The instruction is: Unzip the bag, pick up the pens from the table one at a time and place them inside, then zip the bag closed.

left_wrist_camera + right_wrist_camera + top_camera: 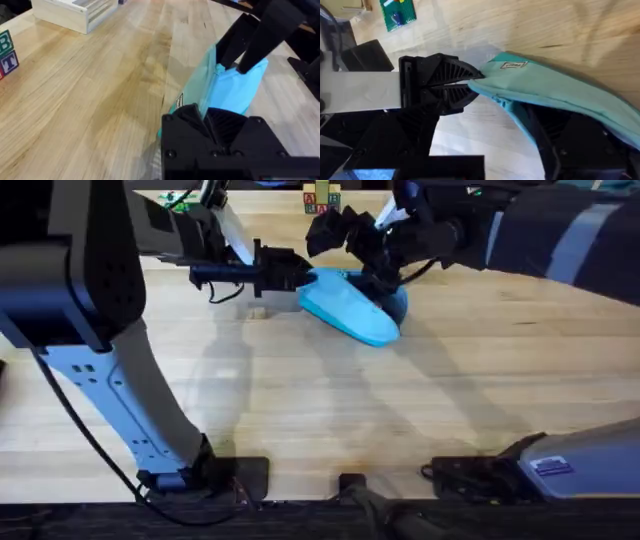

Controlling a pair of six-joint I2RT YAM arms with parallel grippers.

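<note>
One table (300, 410), pale wood. One sky-blue bag (352, 308) lying toward far edge, mid-width. Two grippers at it: left gripper (300, 272) fingers clamped on bag's left end; right gripper (385, 275) fingers open at bag's far top edge. Toy blocks (322, 198) at far edge.

Bag: the light blue pouch (555, 95) stretches across the table (535, 25), a small white label near its end.
Left tool: the black ribbed left tool (470, 85) is clamped on the end of the bag, fingers pressed together on the fabric.
Right tool: the dark right tool (570, 145) sits at the bag's open mouth; grip unclear.
Background: a green board (397, 12) lies on the table.
</note>
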